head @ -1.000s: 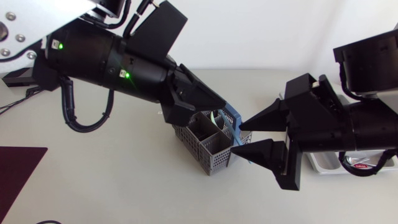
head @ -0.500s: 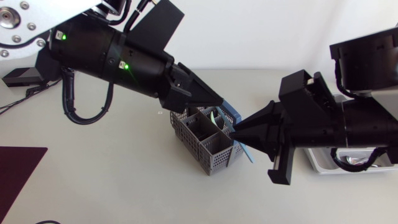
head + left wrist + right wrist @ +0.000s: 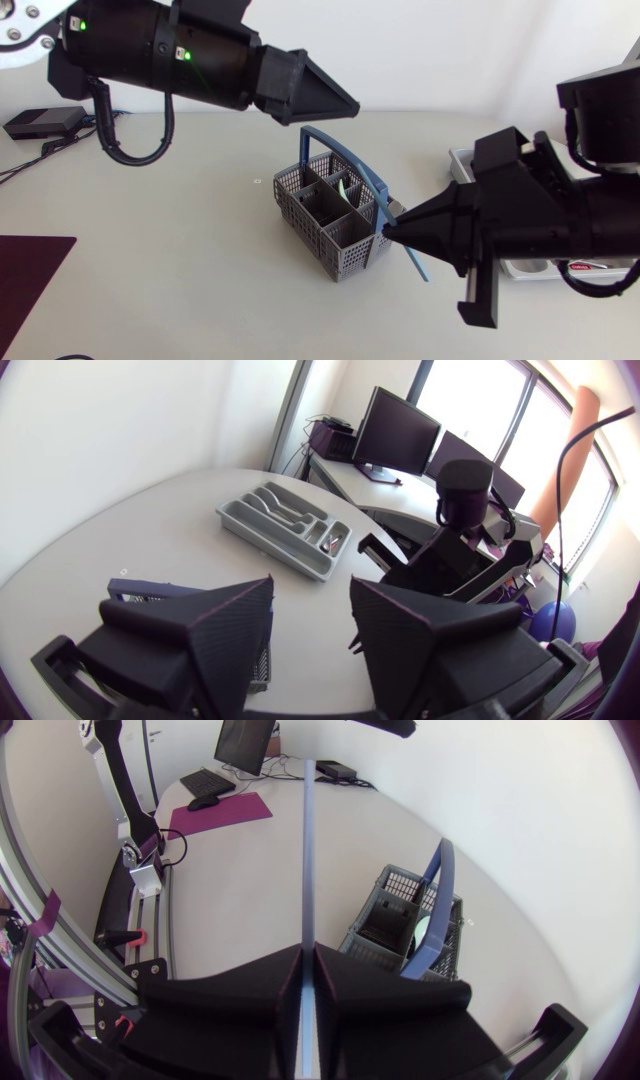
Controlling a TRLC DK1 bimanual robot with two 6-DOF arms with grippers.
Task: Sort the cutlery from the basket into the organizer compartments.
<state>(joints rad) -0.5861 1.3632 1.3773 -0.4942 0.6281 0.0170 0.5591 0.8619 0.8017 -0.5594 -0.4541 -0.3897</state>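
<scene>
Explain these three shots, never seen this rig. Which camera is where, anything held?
Two robot arms, left and right, work at a table. One picture looks down from a fixed overhead camera; the other two come from a camera on each arm's wrist, looking past its own pincer. On the table stand a grey cutlery basket with a blue handle and a grey organizer tray. The right pincer is shut on a light-blue utensil beside the basket; type unclear. The left pincer hangs open and empty near the basket.

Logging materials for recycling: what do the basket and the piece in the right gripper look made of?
Basket: likely moulded plastic, matte grey, walls a grid of holes. Piece: probably plastic too, pale blue, no metallic shine.
</scene>
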